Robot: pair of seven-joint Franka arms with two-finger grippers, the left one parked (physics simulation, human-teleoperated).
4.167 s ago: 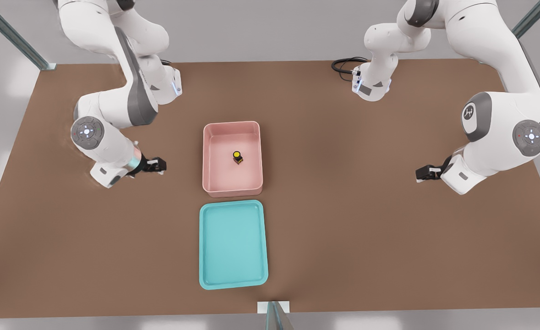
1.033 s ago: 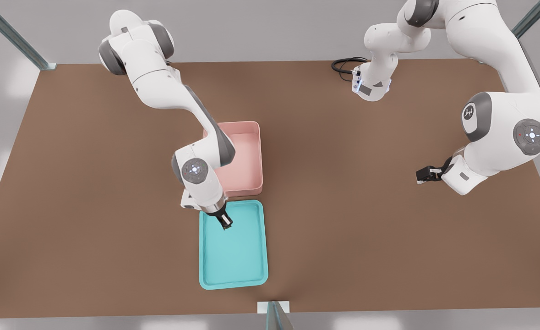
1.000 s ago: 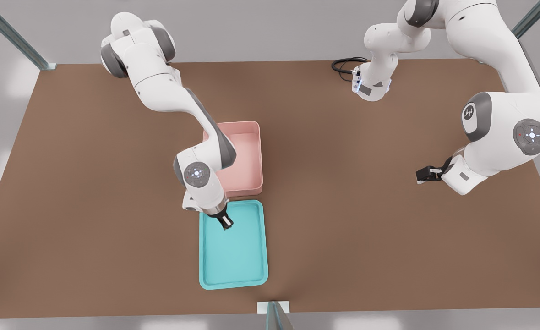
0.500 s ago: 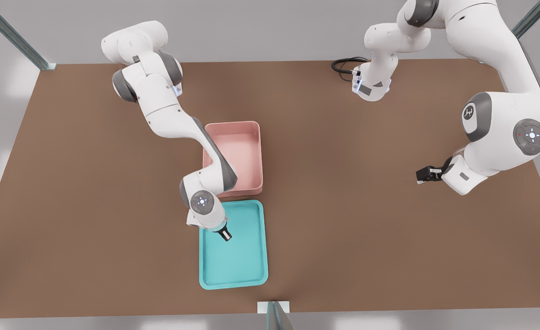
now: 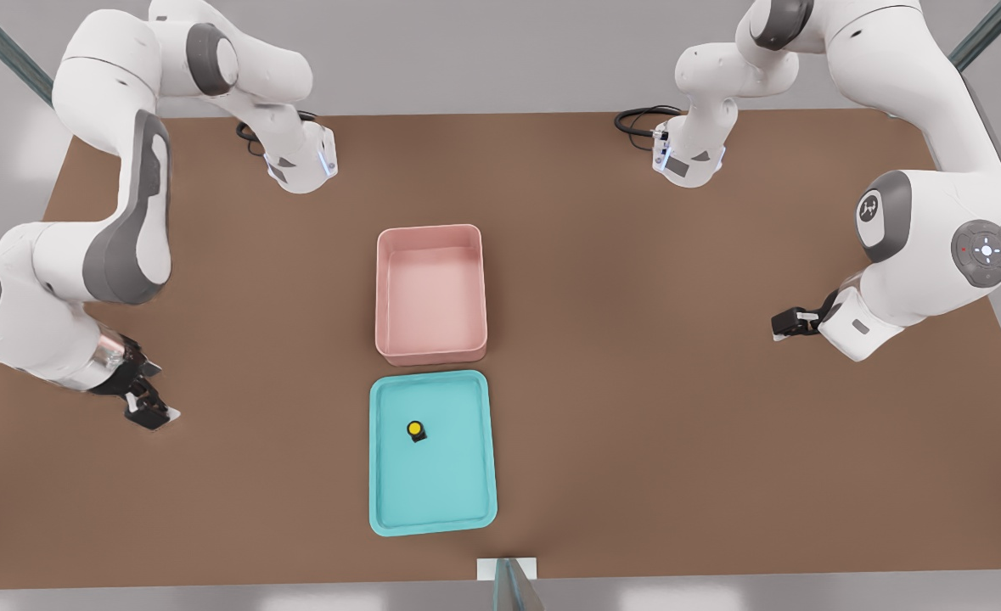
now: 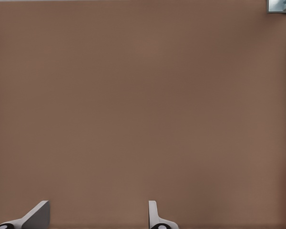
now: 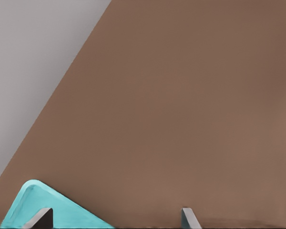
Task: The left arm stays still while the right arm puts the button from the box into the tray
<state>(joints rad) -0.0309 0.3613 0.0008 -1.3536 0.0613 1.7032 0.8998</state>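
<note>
Tray (image 5: 466, 475): smooth teal plastic, slight sheen. Box (image 5: 431, 293): matt pink plastic. Table (image 5: 678, 441): matt brown, even finish.

I see bare brown table (image 5: 636, 475) under the gripper's (image 5: 150, 414) spread fingers. Black cable (image 5: 643, 110) and metal post (image 5: 513, 585) sit well apart from them.

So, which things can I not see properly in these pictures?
- Button: shows only in the front view, too small to tell how its black body sits on the tray.
- Tray in the right wrist view: only one corner shows, the rest is cut off by the edge.
- Box: in neither wrist view.
- Hand: open; in the right wrist view only the fingertips show.
</note>
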